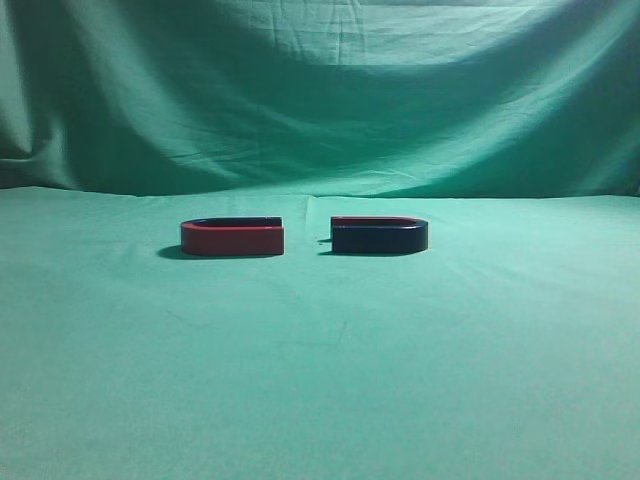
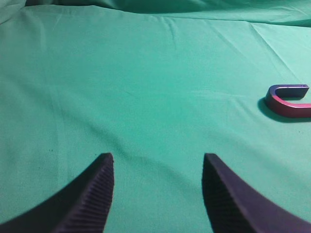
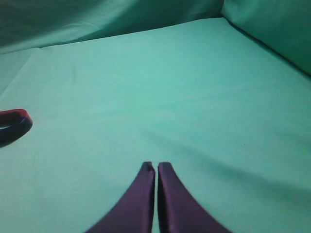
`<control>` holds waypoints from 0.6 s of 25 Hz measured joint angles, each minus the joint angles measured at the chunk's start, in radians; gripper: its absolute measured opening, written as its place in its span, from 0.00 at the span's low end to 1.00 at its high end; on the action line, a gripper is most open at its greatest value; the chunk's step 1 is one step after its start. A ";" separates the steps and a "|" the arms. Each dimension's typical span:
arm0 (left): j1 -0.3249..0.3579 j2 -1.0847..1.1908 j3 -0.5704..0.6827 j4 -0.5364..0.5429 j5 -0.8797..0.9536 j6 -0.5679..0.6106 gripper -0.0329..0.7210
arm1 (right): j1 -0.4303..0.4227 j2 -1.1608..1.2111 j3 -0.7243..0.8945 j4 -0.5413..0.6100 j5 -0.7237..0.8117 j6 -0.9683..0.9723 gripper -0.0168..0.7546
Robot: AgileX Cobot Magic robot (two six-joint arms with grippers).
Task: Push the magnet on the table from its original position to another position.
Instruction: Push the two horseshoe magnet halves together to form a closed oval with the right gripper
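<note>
The magnet (image 1: 380, 236), dark navy-black with a thin red upper rim, lies flat on the green table (image 1: 320, 370) right of centre. Its curved end also shows at the left edge of the right wrist view (image 3: 13, 127). My right gripper (image 3: 156, 166) is shut and empty, above bare cloth, well to the right of the magnet and apart from it. My left gripper (image 2: 158, 158) is open and empty above bare cloth. Neither gripper shows in the exterior view.
A same-sized U-shaped magnet with a red face and black rim (image 1: 232, 238) lies left of the task magnet, with a small gap between them. It also shows at the right edge of the left wrist view (image 2: 289, 101). A draped green backdrop (image 1: 320, 90) rises behind the table.
</note>
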 joint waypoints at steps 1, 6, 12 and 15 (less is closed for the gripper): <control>0.000 0.000 0.000 0.000 0.000 0.000 0.54 | 0.000 0.000 0.000 0.000 0.000 0.000 0.02; 0.000 0.000 0.000 0.000 0.000 0.000 0.54 | 0.000 0.000 0.000 0.000 0.000 0.000 0.02; 0.000 0.000 0.000 0.000 0.000 0.000 0.54 | 0.000 0.000 0.000 0.000 0.000 0.000 0.02; 0.000 0.000 0.000 0.000 0.000 0.000 0.54 | 0.000 0.000 0.000 0.000 0.000 0.000 0.02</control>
